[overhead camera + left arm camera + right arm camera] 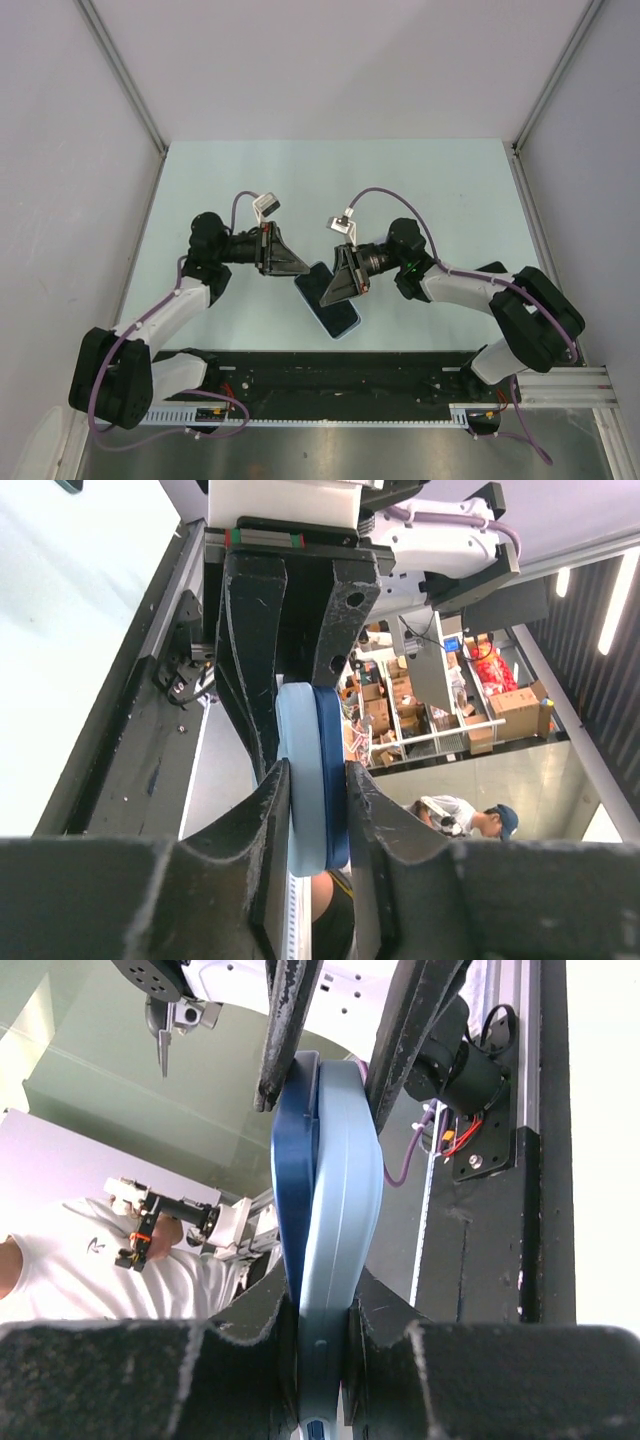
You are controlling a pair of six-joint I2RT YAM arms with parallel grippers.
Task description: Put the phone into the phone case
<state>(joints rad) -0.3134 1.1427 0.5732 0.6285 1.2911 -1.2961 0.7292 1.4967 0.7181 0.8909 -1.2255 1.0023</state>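
Observation:
A dark blue phone (322, 287) lies pressed against a light blue phone case (343, 325), and both are held tilted well above the pale table (420, 190). My left gripper (300, 267) is shut across the pair at its upper left end. In the left wrist view the left gripper (315, 780) squeezes the case (300, 770) and the phone (332, 770) edge-on. My right gripper (342, 285) is shut on the pair from the right. In the right wrist view the right gripper (322, 1305) clamps the case (345, 1180) and the phone (293, 1160). At that end the case bulges away from the phone.
A black rail with cables (340, 375) runs along the table's near edge, below the held phone. Grey walls with metal posts (130, 100) close in the left, right and back sides.

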